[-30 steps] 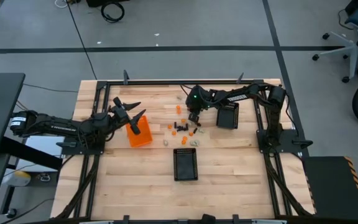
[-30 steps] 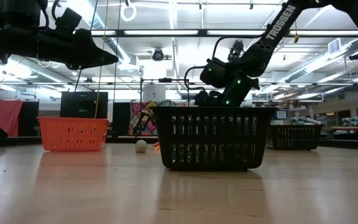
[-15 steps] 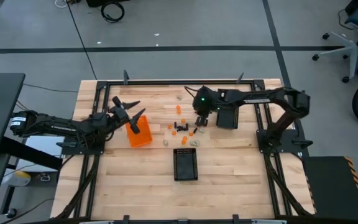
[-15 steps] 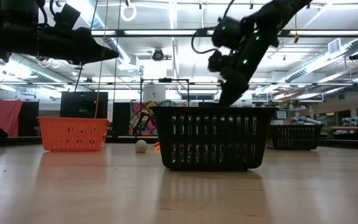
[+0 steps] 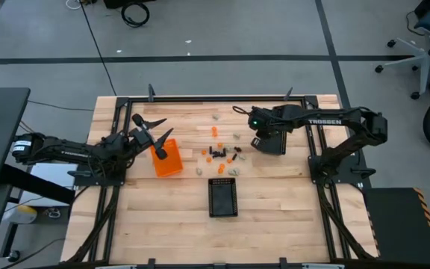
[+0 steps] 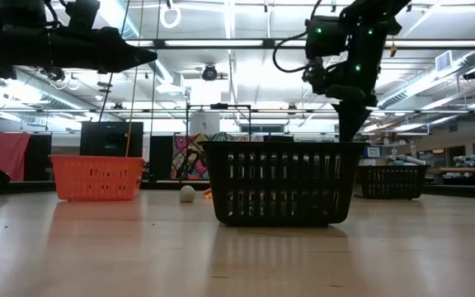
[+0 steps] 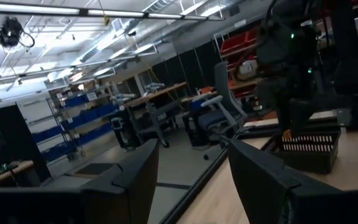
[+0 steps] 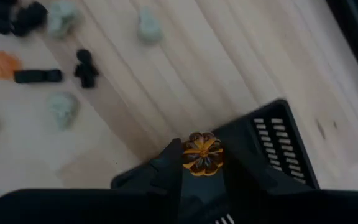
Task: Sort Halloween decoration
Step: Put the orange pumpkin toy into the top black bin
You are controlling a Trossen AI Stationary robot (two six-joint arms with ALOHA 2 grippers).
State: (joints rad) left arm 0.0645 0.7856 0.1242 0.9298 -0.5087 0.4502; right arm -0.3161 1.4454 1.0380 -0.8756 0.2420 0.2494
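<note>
The decoration pieces (image 5: 222, 154) are tiny orange, black and pale toys lying scattered mid-table; the right wrist view shows black ones (image 8: 86, 68) and pale ones (image 8: 63, 107) on the wood. My right gripper (image 5: 258, 139) (image 8: 202, 163) hangs over the near-left corner of the black mesh bin (image 5: 274, 140) (image 8: 272, 149), shut on a small orange pumpkin (image 8: 202, 154). My left gripper (image 5: 160, 133) (image 7: 188, 171) is open in the air above the orange bin (image 5: 166, 160). In the low view the right gripper (image 6: 349, 124) dips behind the front basket. My right gripper pinches the small orange pumpkin (image 8: 202, 155) between its two fingertips (image 8: 169, 163), one on either side of it. The fingers come from above, pointing down. The pumpkin is lifted clear, above the rim of the black mesh bin.
A second black mesh bin (image 5: 223, 197) (image 6: 283, 181) stands near the table's near middle. The orange bin (image 6: 97, 177) sits on the left half. A black frame rail (image 5: 215, 99) runs along the table's edges. A pale ball-like piece (image 6: 187, 194) lies on the wood.
My right gripper rose from among the scattered pieces and swung toward the table's right, and now hangs over the black mesh bin's corner. The left arm rose a little.
</note>
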